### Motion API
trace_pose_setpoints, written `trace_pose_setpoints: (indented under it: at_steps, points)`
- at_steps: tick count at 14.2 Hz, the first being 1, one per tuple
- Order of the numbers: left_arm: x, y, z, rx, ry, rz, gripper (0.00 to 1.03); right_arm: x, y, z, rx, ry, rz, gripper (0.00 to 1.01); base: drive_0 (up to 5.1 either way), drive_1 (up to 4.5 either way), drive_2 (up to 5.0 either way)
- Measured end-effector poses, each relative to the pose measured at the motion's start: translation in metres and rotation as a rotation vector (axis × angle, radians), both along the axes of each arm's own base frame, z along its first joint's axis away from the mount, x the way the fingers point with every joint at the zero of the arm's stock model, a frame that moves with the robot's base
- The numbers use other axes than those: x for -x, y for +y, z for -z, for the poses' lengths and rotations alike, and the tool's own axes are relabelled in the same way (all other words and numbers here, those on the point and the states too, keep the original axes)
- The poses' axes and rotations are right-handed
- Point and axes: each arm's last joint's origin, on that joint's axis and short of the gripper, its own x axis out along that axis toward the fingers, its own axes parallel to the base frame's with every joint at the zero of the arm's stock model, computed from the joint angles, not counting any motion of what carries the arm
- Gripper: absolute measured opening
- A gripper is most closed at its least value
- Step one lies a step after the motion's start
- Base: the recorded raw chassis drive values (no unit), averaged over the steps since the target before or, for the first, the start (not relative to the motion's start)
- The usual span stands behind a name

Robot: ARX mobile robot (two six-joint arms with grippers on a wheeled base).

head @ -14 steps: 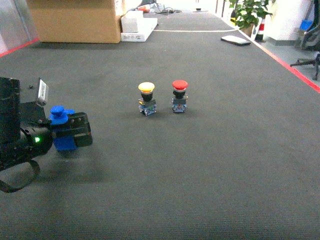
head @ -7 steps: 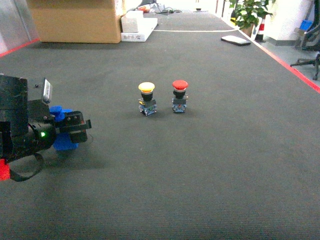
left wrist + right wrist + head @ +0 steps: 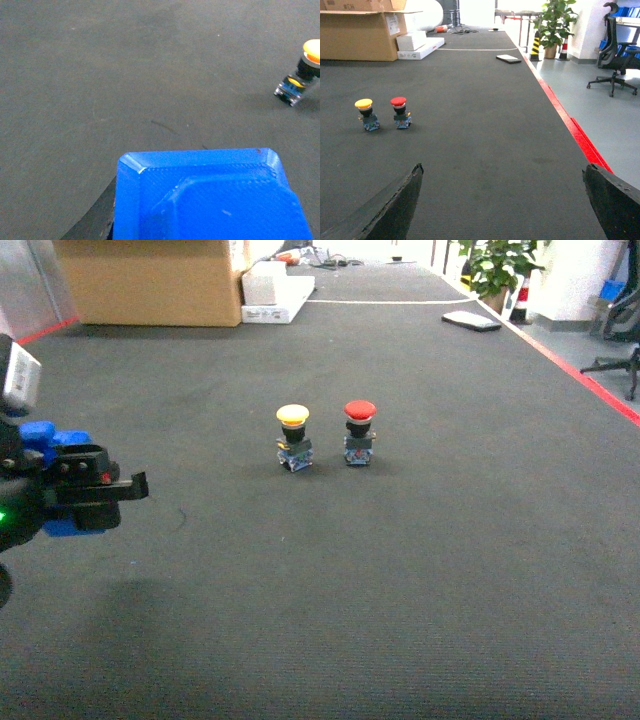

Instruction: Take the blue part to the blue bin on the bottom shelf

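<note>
Blue part [image 3: 45, 445] is held clamped in the left gripper [image 3: 95, 490] at the far left edge of the head view, lifted off the dark mat [image 3: 400, 570]; its blue body [image 3: 210, 200] fills the lower half of the left wrist view. Yellow-capped push button [image 3: 293, 436] and red-capped push button [image 3: 359, 432] are seen upright, side by side, mid-mat, well apart from the gripper. Right gripper [image 3: 505, 200] is seen with fingers spread wide, holding nothing, above the mat. A cardboard box [image 3: 150, 280] is noted at the back.
</note>
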Motion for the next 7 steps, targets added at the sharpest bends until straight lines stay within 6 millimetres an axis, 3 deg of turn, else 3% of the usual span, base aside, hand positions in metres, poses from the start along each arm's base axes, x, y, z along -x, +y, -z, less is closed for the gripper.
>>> trace_pose_setpoints:
  at_steps: [2, 4, 7]
  points:
    - [0.020, -0.002, -0.009, -0.011, -0.003, -0.003, 0.44, 0.000, 0.000, 0.000, 0.000, 0.000, 0.000, 0.98, 0.0, 0.00, 0.0]
    - [0.068, -0.002, -0.040, -0.020, -0.054, -0.047, 0.44, 0.000, 0.000, 0.000, 0.000, 0.000, 0.000, 0.98, 0.0, 0.00, 0.0]
    - [0.121, 0.000, -0.084, -0.009, -0.184, -0.124, 0.44, 0.000, 0.000, 0.000, 0.000, 0.000, 0.000, 0.98, 0.0, 0.00, 0.0]
